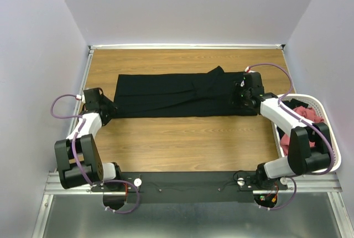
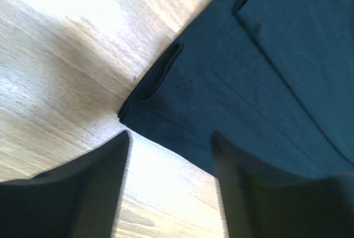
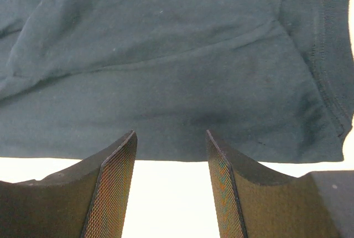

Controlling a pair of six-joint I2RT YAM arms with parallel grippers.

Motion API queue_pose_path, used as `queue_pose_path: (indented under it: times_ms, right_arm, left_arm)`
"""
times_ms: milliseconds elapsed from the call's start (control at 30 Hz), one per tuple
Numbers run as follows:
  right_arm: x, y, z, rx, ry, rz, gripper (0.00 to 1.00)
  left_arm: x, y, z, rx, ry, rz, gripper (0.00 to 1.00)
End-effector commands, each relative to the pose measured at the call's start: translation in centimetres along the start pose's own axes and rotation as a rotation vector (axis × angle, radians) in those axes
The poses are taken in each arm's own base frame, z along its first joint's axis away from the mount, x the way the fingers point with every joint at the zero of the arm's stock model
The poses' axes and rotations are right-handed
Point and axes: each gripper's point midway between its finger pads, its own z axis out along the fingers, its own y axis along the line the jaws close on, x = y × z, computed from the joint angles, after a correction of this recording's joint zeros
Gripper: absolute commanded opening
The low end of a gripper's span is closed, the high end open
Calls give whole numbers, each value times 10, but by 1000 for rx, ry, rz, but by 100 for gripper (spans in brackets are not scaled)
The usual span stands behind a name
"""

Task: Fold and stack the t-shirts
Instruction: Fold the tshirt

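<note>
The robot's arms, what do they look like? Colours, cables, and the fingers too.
The left arm and right arm have white shells and black joint housings. A purple cable loops by each wrist. The left end effector and right end effector are black, with dark wedge-shaped fingers faced in fine mesh-textured pads.

The large t-shirt (image 1: 177,95) lies flat on the desk (image 1: 182,144) as a long band running left to right across the far half. The left end effector (image 1: 110,108) sits at the band's near left corner, and the right end effector (image 1: 241,97) sits over its right end. The basket (image 1: 318,102) stands at the desk's right edge, just right of the right arm, with the other t-shirts (image 1: 307,113) piled inside it.
</note>
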Motion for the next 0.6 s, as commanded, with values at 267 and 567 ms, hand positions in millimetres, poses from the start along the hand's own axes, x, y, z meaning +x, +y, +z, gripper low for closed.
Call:
queue_pose_path:
  times_ms: [267,567]
  right_arm:
    - [4,-1,0,14,8,-53,61]
    - [5,-2,1,20,10,-56,61]
  left_arm:
    - [0,-1,23,-40,35,-54,58]
    - [-11,-20,9,-2,16,-51,53]
